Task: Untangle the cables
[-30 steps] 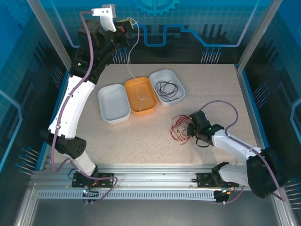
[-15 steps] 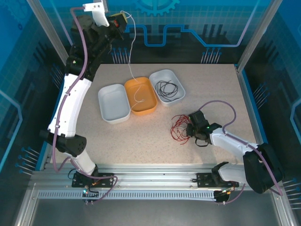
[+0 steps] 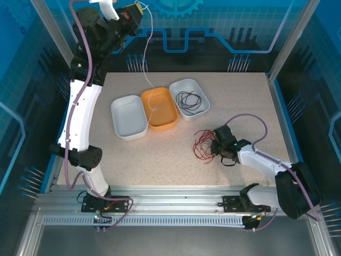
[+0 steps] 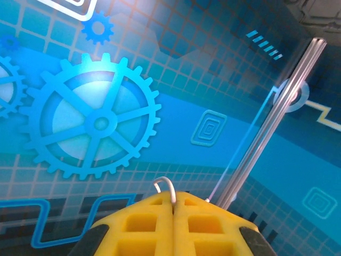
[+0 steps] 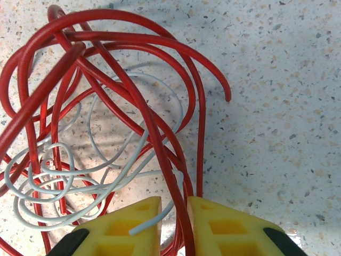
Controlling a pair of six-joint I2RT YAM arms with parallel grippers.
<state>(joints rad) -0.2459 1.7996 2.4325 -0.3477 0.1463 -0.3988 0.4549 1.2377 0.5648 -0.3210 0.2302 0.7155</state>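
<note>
Thin glossy red wire in loose loops, w/ a pale strand tangled in, on speckled table, near right. Right gripper is part open around a red strand. White wire pinched in closed left gripper, high at far left, hanging to orange tray. Black wire coiled in oval grey tray.

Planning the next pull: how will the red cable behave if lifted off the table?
Probably floppy but springy: the red cable lies in loose, open loops. Likely it drags the pale wire along, since that threads through its loops. Being so thin, it may slip between the right fingers.
</note>
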